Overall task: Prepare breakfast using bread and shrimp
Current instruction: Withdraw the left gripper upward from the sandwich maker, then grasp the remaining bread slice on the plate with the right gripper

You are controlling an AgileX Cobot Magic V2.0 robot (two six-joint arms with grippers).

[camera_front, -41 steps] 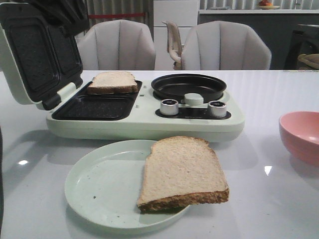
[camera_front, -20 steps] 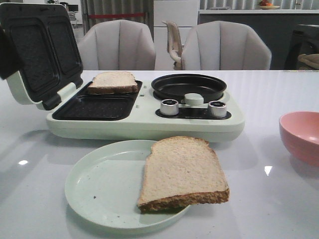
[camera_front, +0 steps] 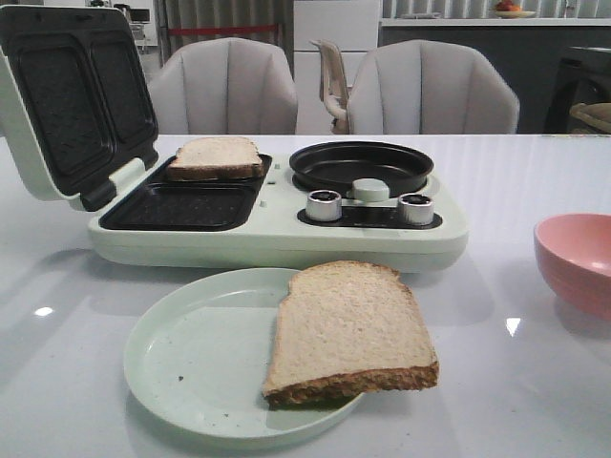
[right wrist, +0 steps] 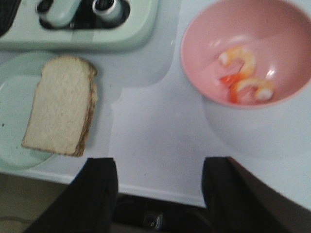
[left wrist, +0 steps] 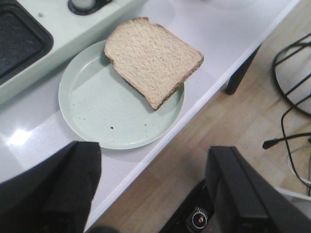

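At the far left of the white table (camera_front: 496,172) the pale green sandwich maker (camera_front: 277,229) stands with its lid (camera_front: 72,100) raised, the lid's outer edge cut off by the frame. Two bread slices are visible: one slice of bread (camera_front: 216,157) sits in the rear of the two dark grill wells, and the second bread slice (camera_front: 348,329) lies on the pale green plate (camera_front: 196,358) in front, its right edge overhanging the rim. To the right of the wells sit a round black pan (camera_front: 361,167) and two silver knobs (camera_front: 325,204). At the far right a pink bowl (camera_front: 578,260) is cut off in the front view; the blurred right wrist view shows two curled shrimp (right wrist: 243,77) inside it. Neither arm shows in the front view. The left gripper (left wrist: 155,194) and right gripper (right wrist: 158,194) both have their jaws partly open, holding nothing.
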